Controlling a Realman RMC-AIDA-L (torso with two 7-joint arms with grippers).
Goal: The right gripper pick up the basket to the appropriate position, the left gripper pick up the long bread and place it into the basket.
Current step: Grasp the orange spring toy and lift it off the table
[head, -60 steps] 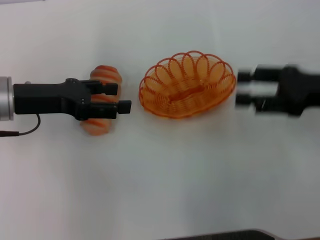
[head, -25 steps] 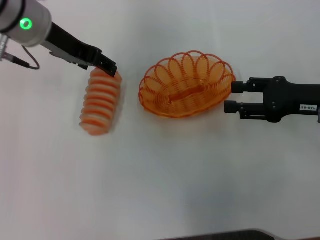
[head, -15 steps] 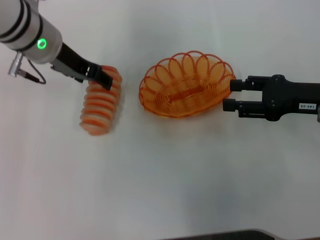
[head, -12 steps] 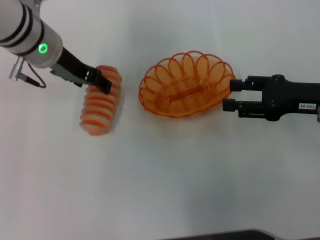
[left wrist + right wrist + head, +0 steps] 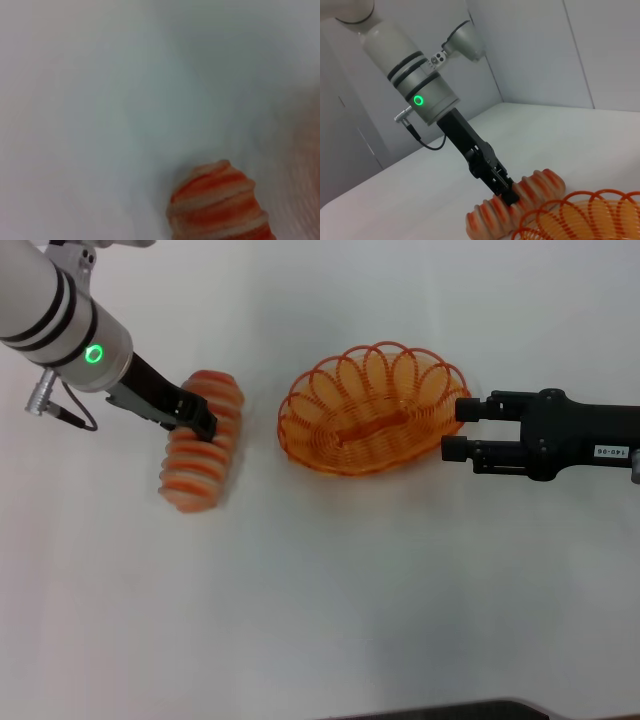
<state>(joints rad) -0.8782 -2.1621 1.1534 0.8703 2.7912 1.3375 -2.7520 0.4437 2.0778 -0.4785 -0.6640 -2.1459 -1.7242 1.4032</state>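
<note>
Two pincers near their targets on a white tabletop (image 5: 330,610). The long bread (image 5: 202,440) lies toward the tabletop's left edge, tilted, w/ the left pincer (image 5: 200,423) angled down onto its upper half; that pincer is spread at least partly, but whether it is closing can't be told, since the fingertips merge w/ the loaf in both the head and right wrist views. The basket (image 5: 375,408) sits near the tabletop's centre, empty, just beside the loaf but apart from it. The right pincer (image 5: 455,430) reaches in level from the right edge, fingers spread, tips at the basket's rim, not yet gripping. Judged by looks, the loaf is light, probably soft and ridged, so a grip across its middle should hold best; the wire basket looks stiff and light, its looped rim the obvious hold. The left wrist view shows only one end of the loaf, rest cut off.
</note>
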